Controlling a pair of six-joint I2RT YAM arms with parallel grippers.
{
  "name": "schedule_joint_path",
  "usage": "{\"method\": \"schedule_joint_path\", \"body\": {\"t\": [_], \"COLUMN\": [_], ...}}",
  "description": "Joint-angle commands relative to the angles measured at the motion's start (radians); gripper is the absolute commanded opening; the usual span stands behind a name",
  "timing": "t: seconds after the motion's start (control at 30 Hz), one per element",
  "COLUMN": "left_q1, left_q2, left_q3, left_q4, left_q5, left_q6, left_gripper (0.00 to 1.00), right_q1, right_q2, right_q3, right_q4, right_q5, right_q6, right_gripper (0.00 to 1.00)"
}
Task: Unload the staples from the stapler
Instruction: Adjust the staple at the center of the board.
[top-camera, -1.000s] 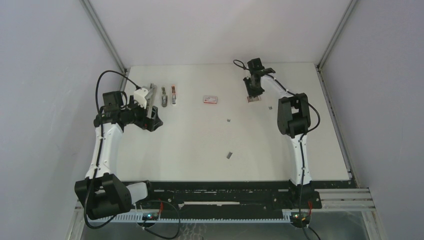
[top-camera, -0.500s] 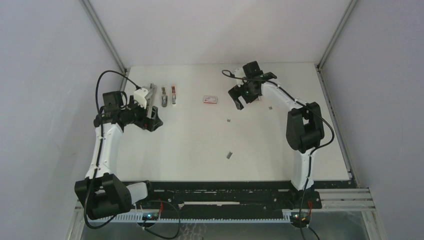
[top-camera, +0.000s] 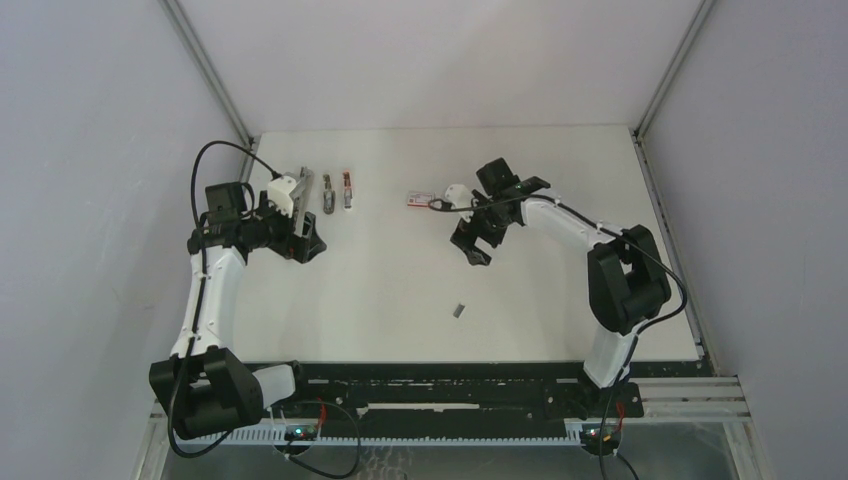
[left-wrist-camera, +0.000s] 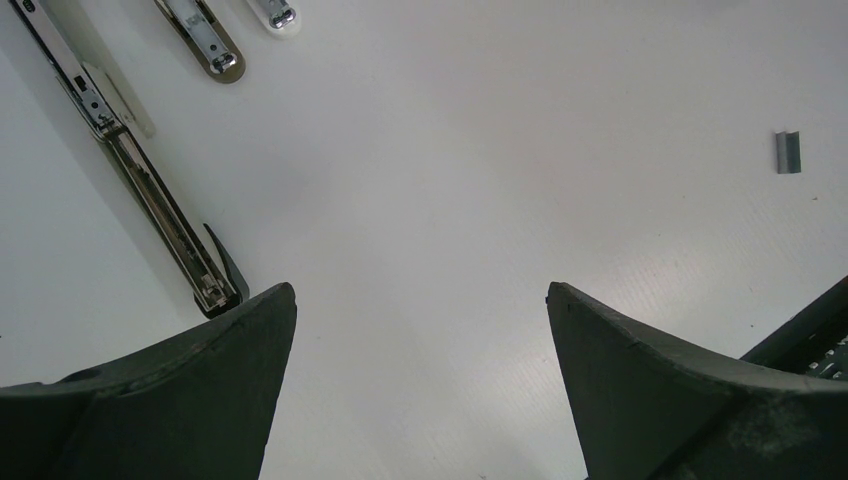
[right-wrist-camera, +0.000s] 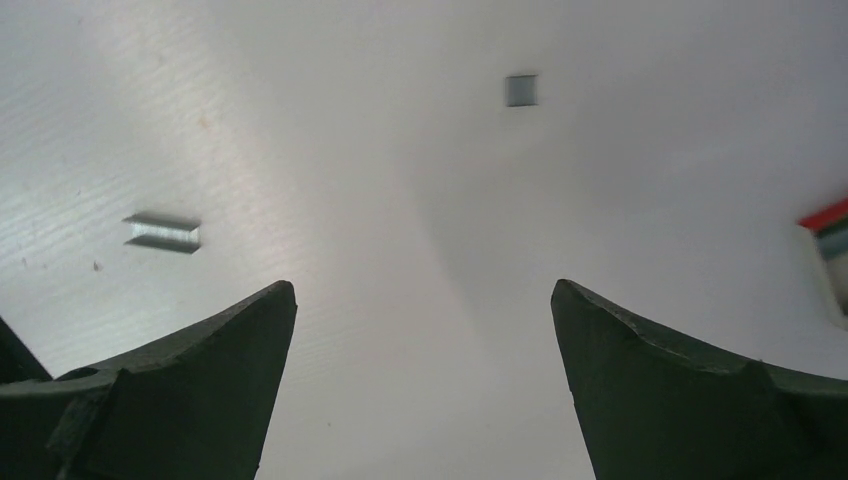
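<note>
Both claws gape empty: the right gripper (right-wrist-camera: 425, 290) hovers over two loose staples (right-wrist-camera: 163, 233) on the table (top-camera: 380, 280) (box (right-wrist-camera: 828, 232) alongside), the left gripper (left-wrist-camera: 420, 295) beside the opened stapler (left-wrist-camera: 160, 210).

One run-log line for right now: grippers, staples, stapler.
left gripper: open, empty, by stapler | right gripper: open, empty, above table | staples: loose on table, none held

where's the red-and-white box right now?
Top view: red-and-white box lies flat at the table's far centre, just left of the right gripper; it is out of the right wrist view.
</note>
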Motion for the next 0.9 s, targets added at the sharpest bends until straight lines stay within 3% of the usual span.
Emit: {"method": "schedule_joint_path", "body": {"t": [0.0, 0.37, 0.87], "left_q1": [0.011, 0.009, 0.01], "left_q2": [-0.016, -0.009, -0.003], "left_q3": [-0.034, -0.035, -0.037], "left_q4": [0.003, 0.008, 0.009], "left_q5": [0.042, 0.045, 0.038], "left_q6": [0.014, 0.014, 0.014], "left_gripper": [1.0, 1.0, 1.0], "right_q1": [0.092, 0.185, 0.265], "right_q2": [-0.032, -0.086, -0.014], "right_q3": [-0.084, -0.222, -0.232], "right_q4": [-0.054, 0.015, 0.059], "right_q5": [-0.023, 0.024, 0.108], "right_q6": [-0.167, -0.208, -0.19], "right_gripper": [1.0, 1.0, 1.0]}}
